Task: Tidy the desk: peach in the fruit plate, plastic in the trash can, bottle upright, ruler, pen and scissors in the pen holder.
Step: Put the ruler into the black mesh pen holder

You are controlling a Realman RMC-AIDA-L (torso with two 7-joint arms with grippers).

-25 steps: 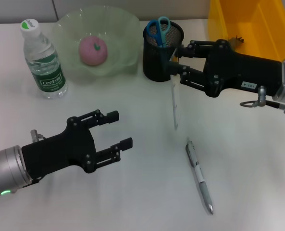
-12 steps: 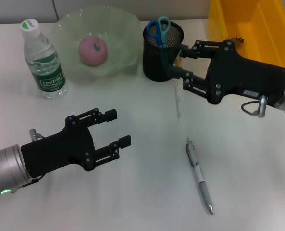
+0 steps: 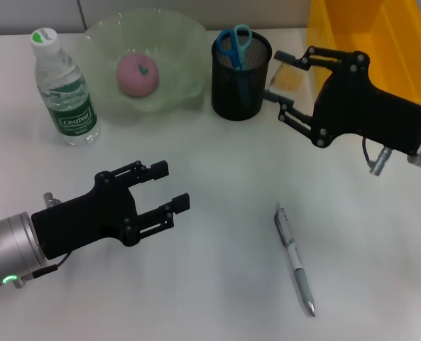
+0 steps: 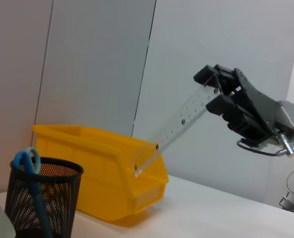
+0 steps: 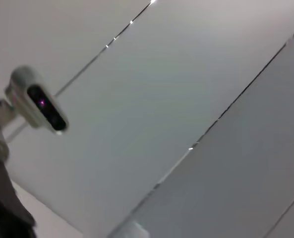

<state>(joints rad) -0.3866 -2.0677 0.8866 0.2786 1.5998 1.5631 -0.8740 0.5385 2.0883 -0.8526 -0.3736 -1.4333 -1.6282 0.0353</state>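
**Ruler held aloft beside the pen holder**

The right gripper is clamped on one end of the clear ruler, raised off the desk just beside the black mesh pen holder. The ruler's long axis slants downward from the fingers, its free end hanging in open air in front of the yellow bin. Blue scissors already stand in the holder. The left gripper, fingers spread and empty, hovers over bare desk. The pen lies flat on open desk well clear of the holder.
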